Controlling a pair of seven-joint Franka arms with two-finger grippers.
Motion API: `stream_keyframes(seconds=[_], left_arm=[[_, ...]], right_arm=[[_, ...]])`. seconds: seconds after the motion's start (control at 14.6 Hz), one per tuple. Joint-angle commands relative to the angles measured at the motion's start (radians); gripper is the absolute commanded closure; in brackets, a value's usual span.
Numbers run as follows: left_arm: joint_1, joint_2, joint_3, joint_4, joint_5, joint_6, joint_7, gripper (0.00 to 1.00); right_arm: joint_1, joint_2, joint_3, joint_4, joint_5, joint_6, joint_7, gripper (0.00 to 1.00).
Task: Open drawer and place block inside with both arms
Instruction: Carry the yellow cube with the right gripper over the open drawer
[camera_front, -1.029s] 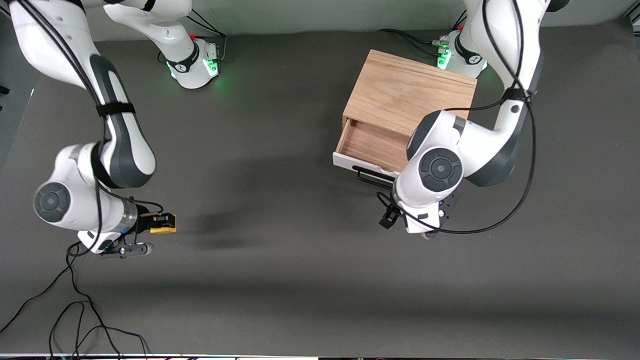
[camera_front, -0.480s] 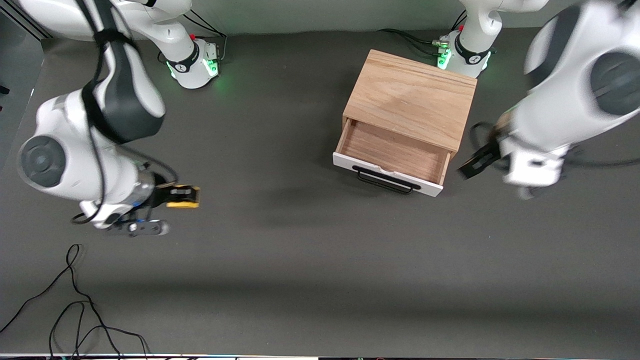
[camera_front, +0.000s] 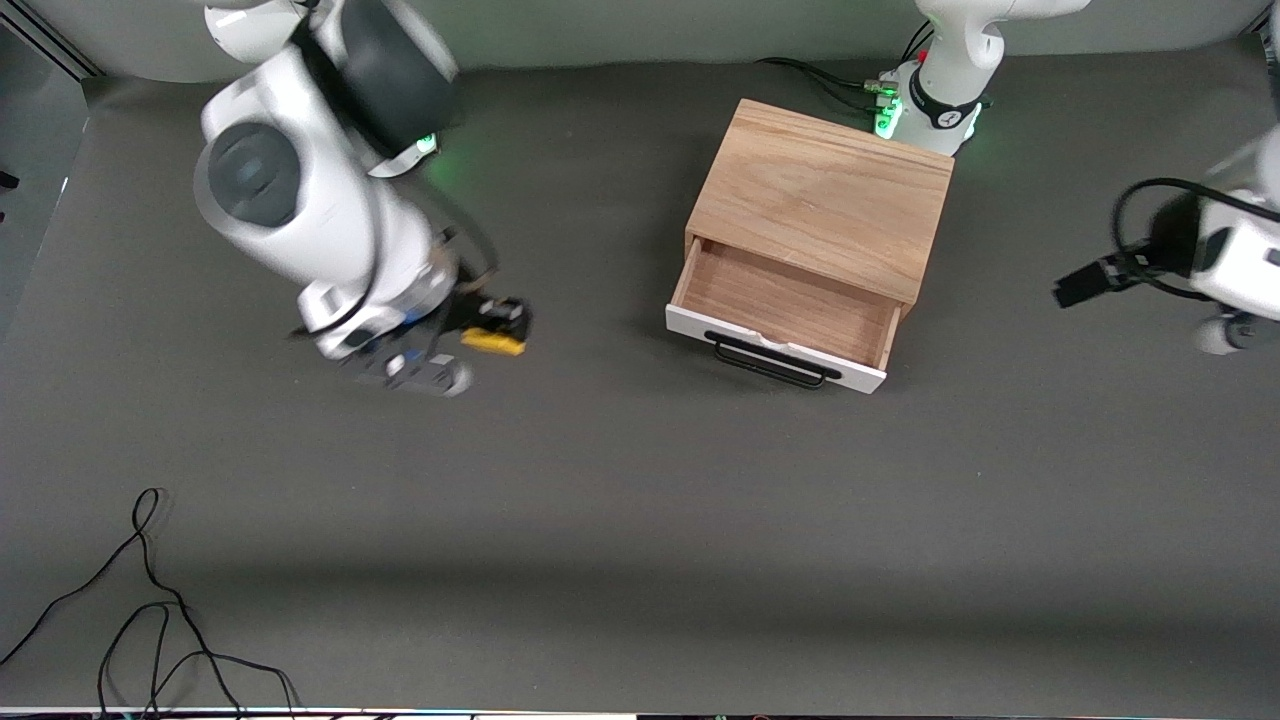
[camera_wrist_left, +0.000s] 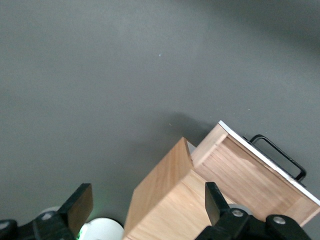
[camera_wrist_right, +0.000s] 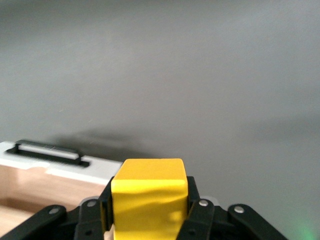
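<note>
The drawer (camera_front: 790, 300) stands pulled open out of the light oak box (camera_front: 820, 190), its wood interior bare, with a white front and a black bar handle (camera_front: 770, 362). My right gripper (camera_front: 492, 328) is shut on the yellow block (camera_front: 490, 342) and holds it above the mat beside the drawer, toward the right arm's end. In the right wrist view the block (camera_wrist_right: 149, 195) sits between the fingers, with the drawer front (camera_wrist_right: 60, 167) ahead. My left gripper (camera_front: 1085, 283) is open and empty, off the box at the left arm's end. The left wrist view shows the box (camera_wrist_left: 170, 200) and the drawer (camera_wrist_left: 255, 175).
The left arm's green-lit base (camera_front: 925, 100) stands close to the box, farther from the front camera. A loose black cable (camera_front: 150, 600) lies on the dark mat near the front edge at the right arm's end.
My right gripper has carried the block up and toward the drawer. My left gripper has left the drawer handle and swung away to its own end of the table. The drawer stays open.
</note>
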Motion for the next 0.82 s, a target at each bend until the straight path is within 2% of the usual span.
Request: stream_keyframes(seconds=[0.0,0.14,0.21,0.41,0.55,0.75], left_arm=[[0.002,-0.100,-0.013,-0.152,0.032,0.119,0.064,0.00],[0.002,-0.178,-0.015,-0.281,0.038,0.234,0.113,0.00],[0.004,-0.195,-0.013,-0.303,0.037,0.265,0.165,0.00],[0.001,-0.195,-0.016,-0.269,0.031,0.230,0.201,0.00],[-0.004,-0.188,-0.018,-0.245,0.031,0.193,0.204,0.00],[-0.006,-0.175,-0.016,-0.220,0.031,0.178,0.281,0.00]], right_arm=[[0.095,0.071,-0.015,0.112,0.020,0.020,0.118,0.84],[0.170,0.132,-0.011,0.142,0.018,0.095,0.196,0.84],[0.192,0.164,-0.009,0.146,0.015,0.141,0.233,0.84],[0.287,0.260,-0.014,0.156,-0.014,0.243,0.253,0.84],[0.315,0.309,-0.009,0.175,-0.058,0.252,0.258,0.84],[0.340,0.338,-0.009,0.182,-0.060,0.263,0.310,0.84]])
